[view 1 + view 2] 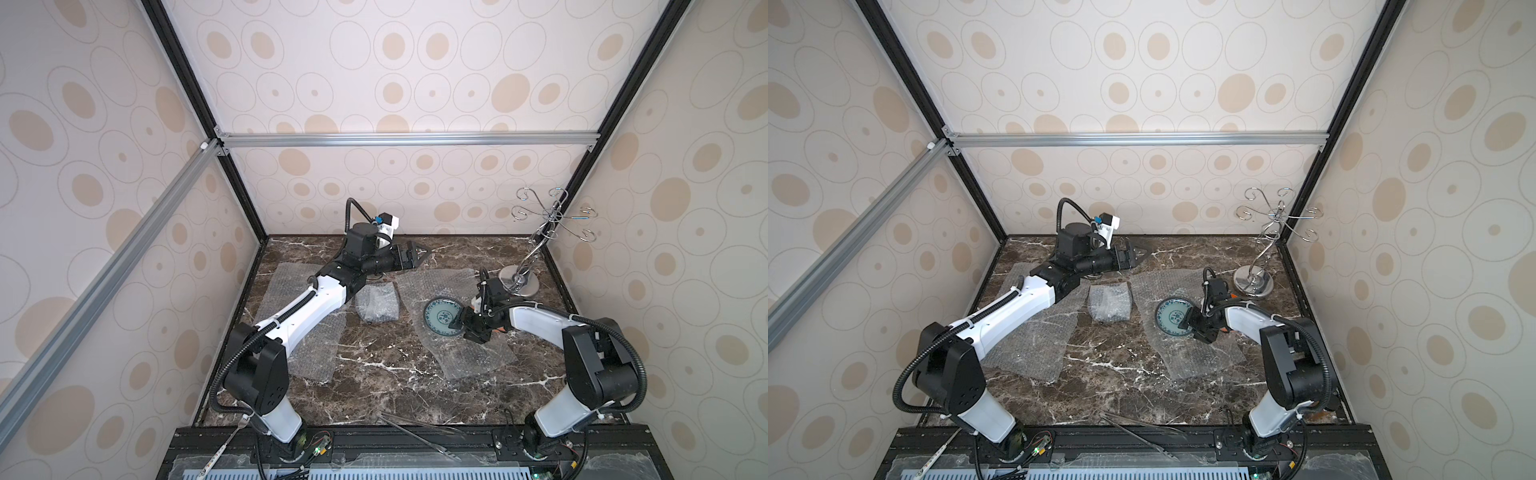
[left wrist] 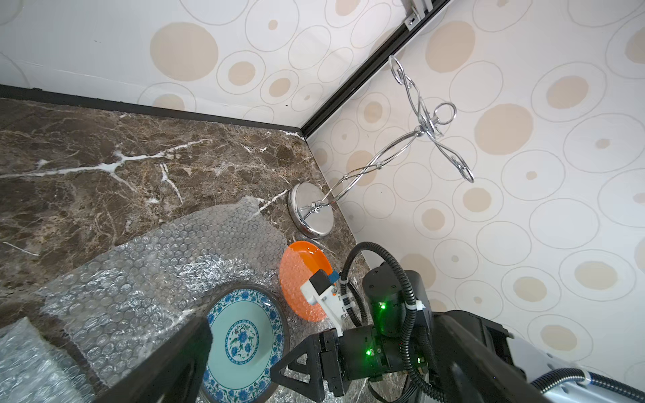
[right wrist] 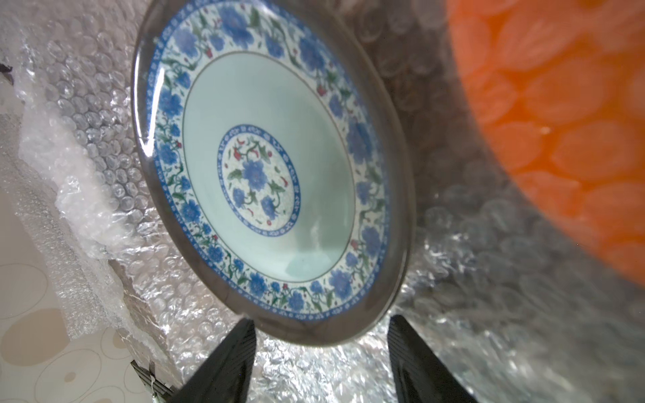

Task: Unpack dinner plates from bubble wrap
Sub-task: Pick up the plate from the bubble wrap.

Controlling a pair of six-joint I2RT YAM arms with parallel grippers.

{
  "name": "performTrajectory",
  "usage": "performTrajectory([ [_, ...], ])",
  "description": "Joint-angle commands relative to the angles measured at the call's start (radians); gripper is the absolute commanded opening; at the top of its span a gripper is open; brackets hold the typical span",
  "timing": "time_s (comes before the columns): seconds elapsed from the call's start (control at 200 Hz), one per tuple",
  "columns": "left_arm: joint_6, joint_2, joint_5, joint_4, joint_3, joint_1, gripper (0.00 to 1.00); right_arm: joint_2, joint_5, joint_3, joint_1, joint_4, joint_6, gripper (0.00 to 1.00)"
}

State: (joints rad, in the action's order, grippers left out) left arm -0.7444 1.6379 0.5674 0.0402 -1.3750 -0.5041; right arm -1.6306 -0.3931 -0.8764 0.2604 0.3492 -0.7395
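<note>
A pale dinner plate with a blue flower pattern lies face up on an opened sheet of bubble wrap. My right gripper is open at the plate's near rim, one finger on either side. The orange plate lies beside it, partly under bubble wrap and mostly hidden by my right arm in both top views. A closed bubble wrap bundle sits mid-table. My left gripper hangs open near the back wall, holding nothing.
A chrome wire stand with a shiny disc base stands in the back right corner, close behind my right wrist. Another flat bubble wrap sheet lies under my left arm. Thin clear tongs lie at the front edge.
</note>
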Motion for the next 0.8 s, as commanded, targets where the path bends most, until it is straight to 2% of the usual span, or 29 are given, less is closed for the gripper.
performTrajectory([
  [0.0,-0.017,-0.001,0.025,0.038,-0.014,0.014,1.0,-0.017,0.014,-0.018,0.006,-0.016,-0.025,0.6],
  [0.325,0.039,-0.025,0.01,0.004,0.022,0.021,1.0,-0.024,0.048,-0.01,0.006,-0.051,-0.052,0.48],
  [0.61,0.044,-0.002,0.001,-0.04,-0.013,0.031,1.0,-0.049,0.066,-0.001,0.006,-0.087,-0.085,0.45],
  [0.795,0.068,0.004,-0.024,-0.082,-0.022,0.034,1.0,-0.054,0.08,0.017,0.005,-0.118,-0.11,0.36],
])
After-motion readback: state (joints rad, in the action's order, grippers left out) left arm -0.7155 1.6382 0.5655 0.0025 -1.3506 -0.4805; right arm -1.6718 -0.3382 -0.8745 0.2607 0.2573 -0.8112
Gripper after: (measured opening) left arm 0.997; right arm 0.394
